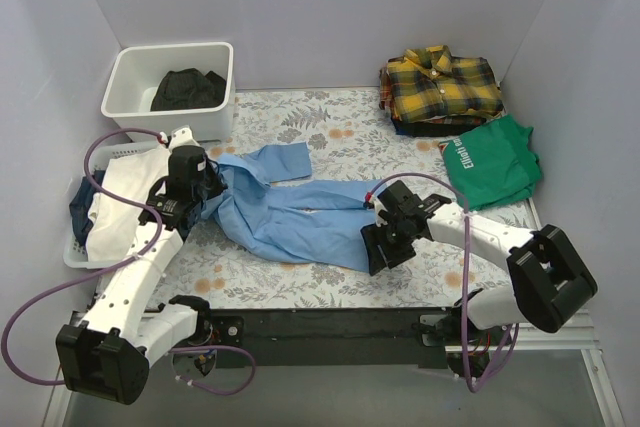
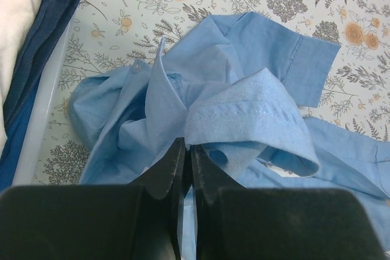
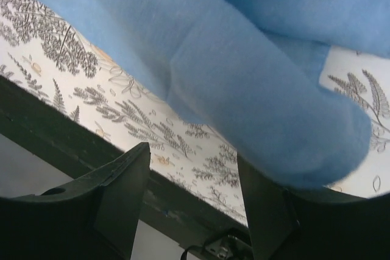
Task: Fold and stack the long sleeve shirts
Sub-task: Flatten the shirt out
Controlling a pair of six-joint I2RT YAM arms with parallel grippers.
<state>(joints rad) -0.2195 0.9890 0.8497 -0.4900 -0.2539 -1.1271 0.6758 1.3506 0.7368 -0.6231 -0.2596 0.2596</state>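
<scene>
The light blue long sleeve shirt lies unfolded and rumpled across the middle of the floral table. My left gripper is at the shirt's left end. In the left wrist view it is shut on a fold of the blue shirt near the collar. My right gripper is at the shirt's near right edge. In the right wrist view it stands open; the blue cloth drapes over its right finger, and nothing sits between the fingers. The yellow-and-black plaid shirt rests folded at the back right.
A green T-shirt lies at the right, in front of the plaid shirt. At the back left stands a white bin holding a black garment. A white basket with white and denim clothes sits at the left edge. The table's dark front edge is close below my right gripper.
</scene>
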